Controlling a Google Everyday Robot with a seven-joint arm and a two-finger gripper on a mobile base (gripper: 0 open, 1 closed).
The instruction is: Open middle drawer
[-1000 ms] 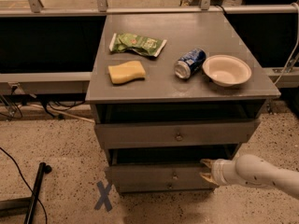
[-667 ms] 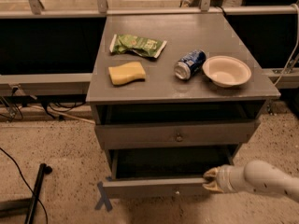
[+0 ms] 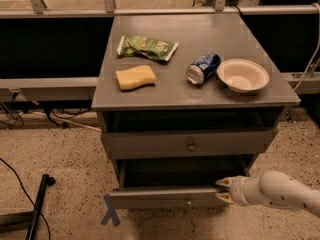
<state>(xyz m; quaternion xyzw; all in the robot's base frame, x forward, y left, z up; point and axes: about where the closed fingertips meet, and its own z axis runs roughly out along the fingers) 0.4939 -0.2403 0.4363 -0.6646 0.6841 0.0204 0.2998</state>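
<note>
The middle drawer (image 3: 160, 198) is the lower of the two grey fronts with a small round knob, and it stands pulled out toward me with its dark interior showing. My gripper (image 3: 223, 190) is at the right end of that drawer front. One tan fingertip (image 3: 223, 182) lies behind the front panel and the other on its outer face, so the gripper is opening at the panel's top edge. The white arm reaches in from the lower right.
The drawer above (image 3: 190, 145) sits nearly flush. On the cabinet top (image 3: 200, 91) lie a green bag (image 3: 147, 47), a yellow sponge (image 3: 135, 77), a blue can (image 3: 202, 67) on its side and a white bowl (image 3: 242, 75). A black stand (image 3: 37, 204) and cable lie on the floor at left.
The middle drawer has slid out toward the camera, exposing its dark interior. My gripper has moved forward with the drawer front.
</note>
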